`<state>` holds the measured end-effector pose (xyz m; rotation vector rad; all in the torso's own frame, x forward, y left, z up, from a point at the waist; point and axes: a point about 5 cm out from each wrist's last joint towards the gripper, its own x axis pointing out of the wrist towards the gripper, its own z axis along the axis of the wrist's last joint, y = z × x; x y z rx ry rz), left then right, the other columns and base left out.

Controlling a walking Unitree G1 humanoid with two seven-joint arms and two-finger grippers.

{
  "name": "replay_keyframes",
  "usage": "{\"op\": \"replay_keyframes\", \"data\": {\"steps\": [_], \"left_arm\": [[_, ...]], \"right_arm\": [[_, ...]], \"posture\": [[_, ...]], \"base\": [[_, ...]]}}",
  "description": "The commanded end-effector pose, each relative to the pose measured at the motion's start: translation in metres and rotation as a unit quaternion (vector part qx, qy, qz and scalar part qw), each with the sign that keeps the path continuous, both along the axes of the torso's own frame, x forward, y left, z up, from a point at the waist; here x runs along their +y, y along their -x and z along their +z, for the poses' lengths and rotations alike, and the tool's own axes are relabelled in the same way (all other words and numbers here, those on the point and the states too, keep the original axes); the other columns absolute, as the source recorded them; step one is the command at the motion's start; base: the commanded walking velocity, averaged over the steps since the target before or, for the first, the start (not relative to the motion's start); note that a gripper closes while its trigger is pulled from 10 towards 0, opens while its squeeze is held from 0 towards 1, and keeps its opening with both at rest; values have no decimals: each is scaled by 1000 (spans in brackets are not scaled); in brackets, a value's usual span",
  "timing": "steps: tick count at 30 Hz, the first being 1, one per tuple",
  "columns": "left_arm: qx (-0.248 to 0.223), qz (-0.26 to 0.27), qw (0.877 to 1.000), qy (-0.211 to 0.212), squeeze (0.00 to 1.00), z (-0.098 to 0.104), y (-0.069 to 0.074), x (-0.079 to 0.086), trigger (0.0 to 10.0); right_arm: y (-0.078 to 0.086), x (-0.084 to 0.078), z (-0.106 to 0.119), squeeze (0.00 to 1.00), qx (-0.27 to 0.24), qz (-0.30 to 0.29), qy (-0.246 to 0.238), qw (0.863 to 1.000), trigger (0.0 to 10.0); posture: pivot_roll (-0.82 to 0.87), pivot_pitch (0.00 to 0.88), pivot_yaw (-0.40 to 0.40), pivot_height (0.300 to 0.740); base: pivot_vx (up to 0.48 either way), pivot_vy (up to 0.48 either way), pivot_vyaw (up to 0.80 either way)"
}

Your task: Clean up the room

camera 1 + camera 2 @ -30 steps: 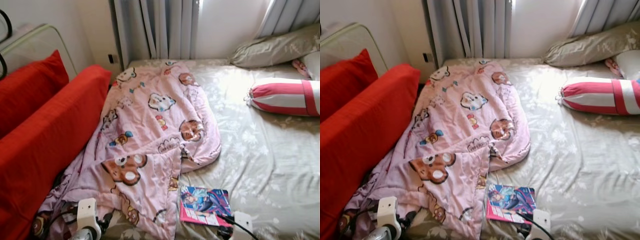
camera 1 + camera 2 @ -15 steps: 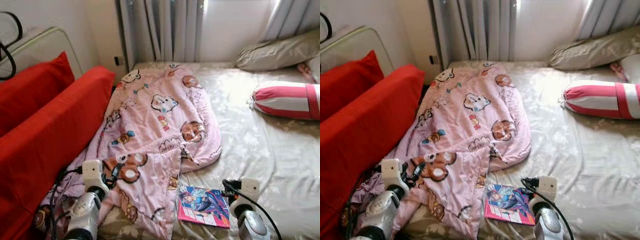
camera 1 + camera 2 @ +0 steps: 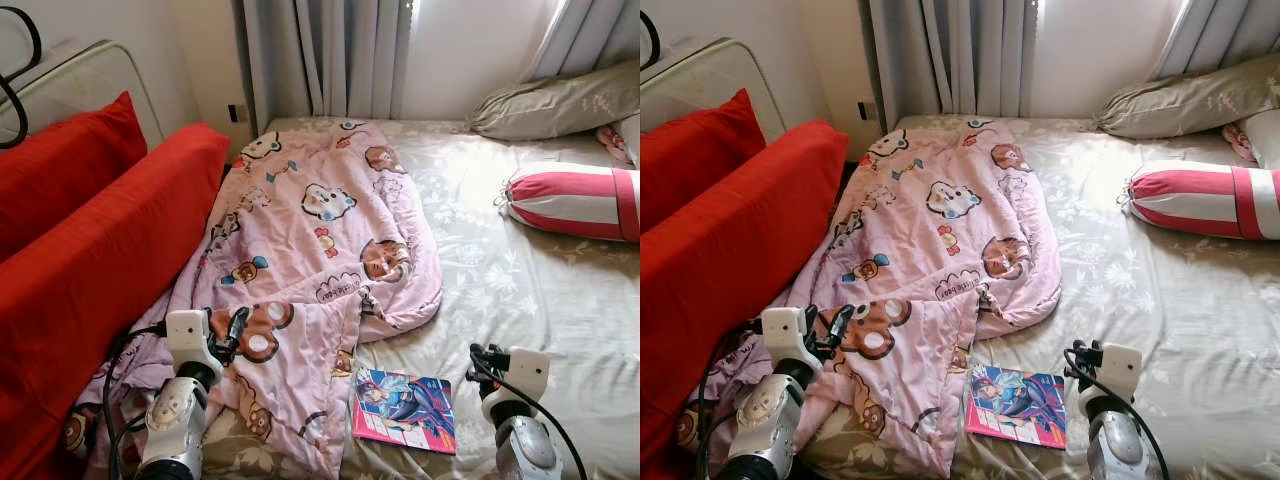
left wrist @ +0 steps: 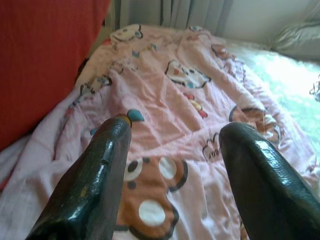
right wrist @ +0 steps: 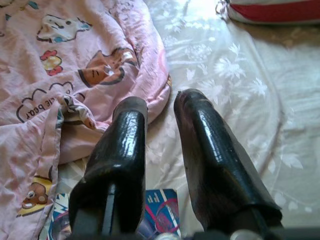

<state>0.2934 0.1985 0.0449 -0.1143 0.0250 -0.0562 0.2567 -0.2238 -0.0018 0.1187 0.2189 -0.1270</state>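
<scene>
Left eye view: both arms had risen into frame over the last second; earlier only their wrist housings showed at the lower edge.
Left end effector (image 3: 236,326): fingers spread wide, hovering over the bear print at the near end of the pink quilt (image 3: 320,230); nothing held.
Right end effector (image 5: 160,135): fingers nearly together with a narrow gap, empty, raised over the bed sheet (image 3: 520,290) just right of the magazine (image 3: 405,410).
Meaning for task: judged as reach-out for tidying the bed; no item lifted yet, work barely begun.
Quilt position: rumpled, lying lengthwise on the bed's left half, near corner folded back, left edge spilling against the red sofa (image 3: 90,270).
Magazine position: flat on the sheet, touching the quilt's folded corner.
Open room: right half of the bed bare up to the striped bolster (image 3: 570,200) and grey pillow (image 3: 560,100), well apart from both arms.
Tight edges: sofa just beside the left arm; cables trailing near both wrists.
</scene>
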Motion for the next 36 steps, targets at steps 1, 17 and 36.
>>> {"op": "replay_keyframes", "data": {"steps": [1,17,36], "left_arm": [[-13,3,1000,4,0,8,-6,1,10000],[-26,11,1000,1,0,16,1,9,10000],[-15,21,1000,0,0,21,13,18,10000]], "right_arm": [[-4,-3,6,0,-16,-2,5,1000,10000],[-16,3,14,0,-18,9,6,1000,10000],[-14,17,14,0,-30,27,-1,999,10000]], "posture": [[-6,0,-21,740],[46,0,-48,680],[52,72,-47,671]], "base": [[0,0,0],[0,0,0],[0,0,0]]}}
